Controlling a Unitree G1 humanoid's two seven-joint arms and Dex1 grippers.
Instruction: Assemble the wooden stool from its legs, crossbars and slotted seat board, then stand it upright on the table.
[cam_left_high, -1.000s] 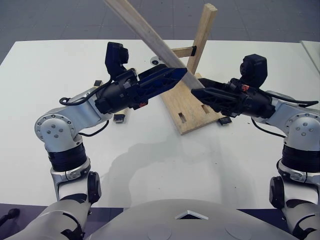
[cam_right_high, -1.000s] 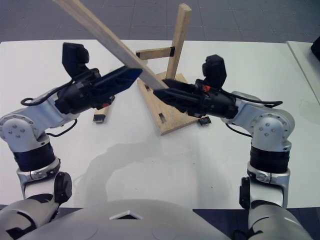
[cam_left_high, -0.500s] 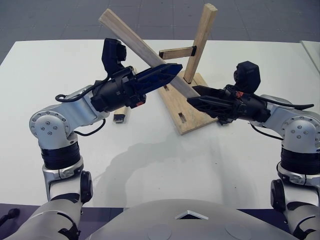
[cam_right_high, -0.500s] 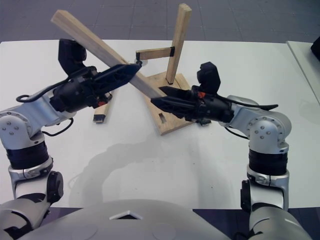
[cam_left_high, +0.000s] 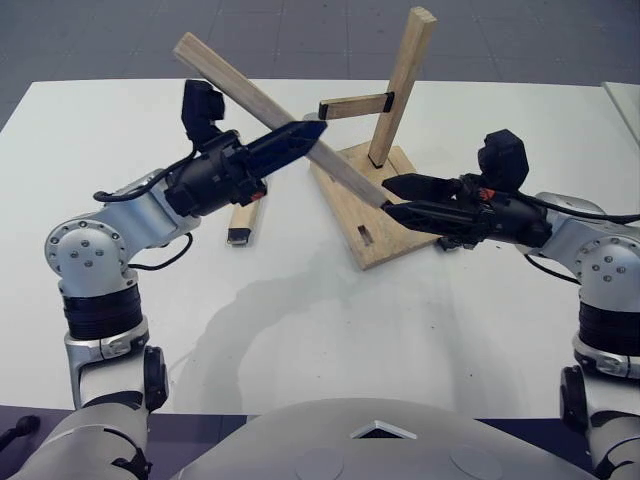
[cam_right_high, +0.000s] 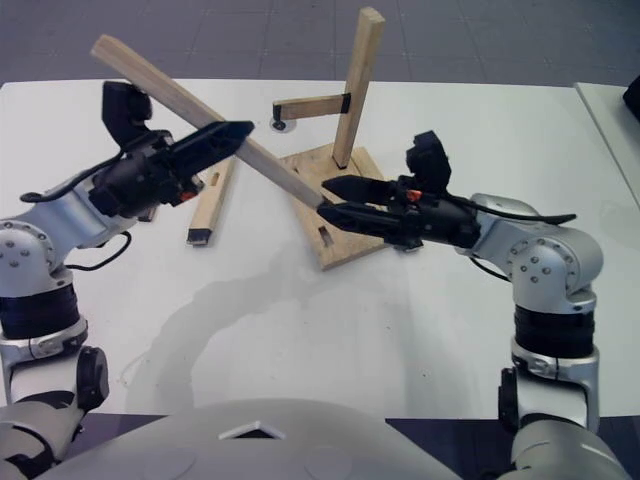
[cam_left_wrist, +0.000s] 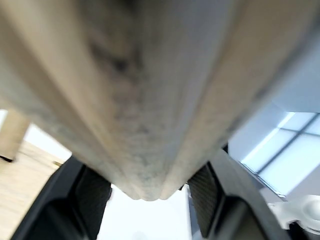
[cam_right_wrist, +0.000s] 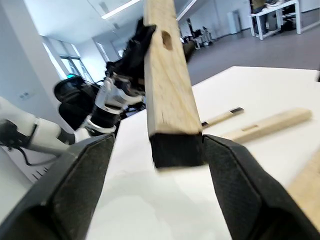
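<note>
Right tool has opened off the leg.

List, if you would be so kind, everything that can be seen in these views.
table: one, white, under everything
seat board: one, light wood, slotted, flat on the table at mid-scene
upright leg: one, light wood, standing in the seat board's far part, slightly tilted
fitted crossbar: one, light wood, jutting from the upright leg toward the robot's left
held leg: one, light wood with a dark lower end, slanting in the air over the board
loose leg: one, light wood, flat on the table left of the board
loose crossbar: one, thin, light wood with a dark end, flat near the loose leg
left gripper: one, black, jaws shut on the held leg
right gripper: one, black, jaws open either side of the held leg's lower end
</note>
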